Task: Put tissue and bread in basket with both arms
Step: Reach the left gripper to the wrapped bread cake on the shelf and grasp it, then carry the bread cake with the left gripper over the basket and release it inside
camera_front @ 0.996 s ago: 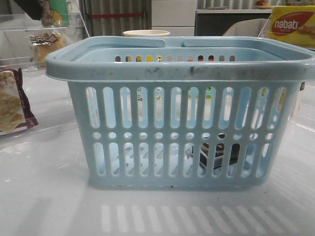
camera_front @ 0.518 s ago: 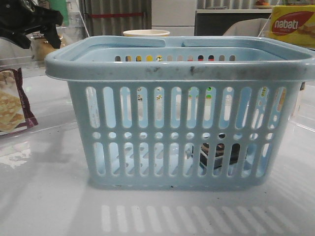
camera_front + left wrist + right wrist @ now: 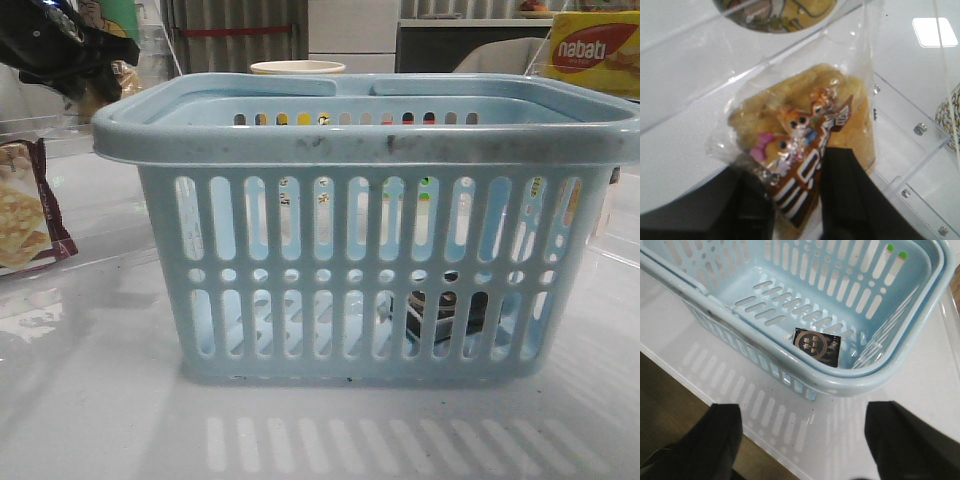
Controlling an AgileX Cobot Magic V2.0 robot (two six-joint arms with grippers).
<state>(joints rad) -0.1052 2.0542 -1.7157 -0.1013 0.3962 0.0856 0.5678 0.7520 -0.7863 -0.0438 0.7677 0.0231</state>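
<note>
Left wrist view: left end effector (image 3: 797, 200) clamps the bread (image 3: 805, 150); right end effector (image 3: 802, 440) hangs spread, empty.

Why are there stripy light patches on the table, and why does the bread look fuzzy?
Front view: light passing through the basket slots lays pale stripes on the glossy table. Right wrist view: the same stripes beside the basket. Left wrist view: the bread is very close, so it blurs, and its wrapper glints.
</note>
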